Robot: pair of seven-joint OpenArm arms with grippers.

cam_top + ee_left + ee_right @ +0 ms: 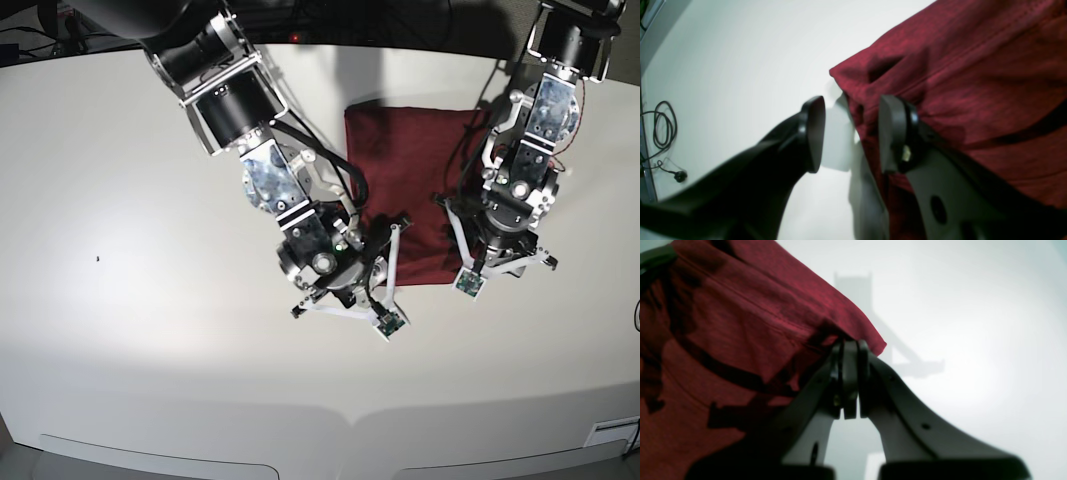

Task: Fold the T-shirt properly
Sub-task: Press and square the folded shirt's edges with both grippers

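Fabric of the T-shirt (400, 165), dark red and wrinkled, is spread in a folded rectangle on the white table (120, 330), between the two arms at the far middle. One near corner of it is pinched by the right gripper (850, 346), whose jaws are clenched together on the hem. The left gripper (851, 133) is held spread apart at the other near corner: one finger (893, 133) is laid against the cloth, the other stands over bare table, and nothing is grasped.
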